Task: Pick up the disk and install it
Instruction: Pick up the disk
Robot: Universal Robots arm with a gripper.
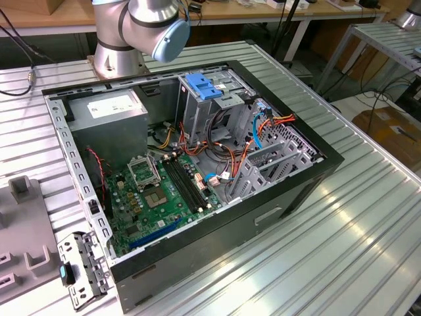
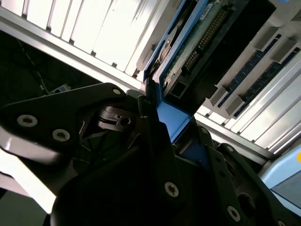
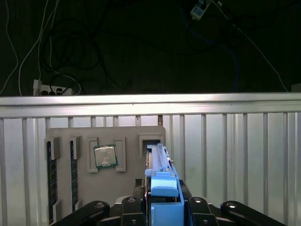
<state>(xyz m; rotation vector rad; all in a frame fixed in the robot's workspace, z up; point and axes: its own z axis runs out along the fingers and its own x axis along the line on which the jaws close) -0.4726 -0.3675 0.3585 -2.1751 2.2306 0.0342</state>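
End effector (image 3: 162, 207) pinches the disk (image 3: 158, 157) edge-on btwn its 2 fingers, near grey tray (image 3: 66, 136).

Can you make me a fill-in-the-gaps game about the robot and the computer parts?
1. The gripper is shut on the disk, whose plastic rails are coloured ___.
2. In the first wrist view, the square chip lies in a tray coloured ___.
3. In the exterior view, the circuit board inside the computer case is coloured ___.
Missing words: blue; grey; green.
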